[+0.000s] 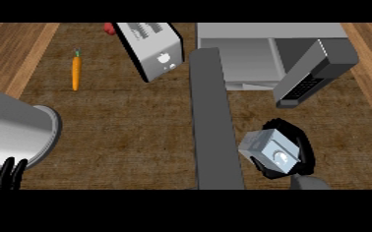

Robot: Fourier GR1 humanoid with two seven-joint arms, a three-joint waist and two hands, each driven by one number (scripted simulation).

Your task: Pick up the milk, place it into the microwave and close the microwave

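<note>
Right hand (303,145) fingers curled round milk carton (270,151), near open microwave (251,54); left hand (12,173) fingers straight up at lower-left edge.

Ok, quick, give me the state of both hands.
Left hand: open, resting at the lower left edge, fingers up, holding nothing.
Right hand: shut on the milk.

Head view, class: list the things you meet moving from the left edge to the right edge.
Left robot hand → pot → carrot → toaster → microwave door → milk
</note>
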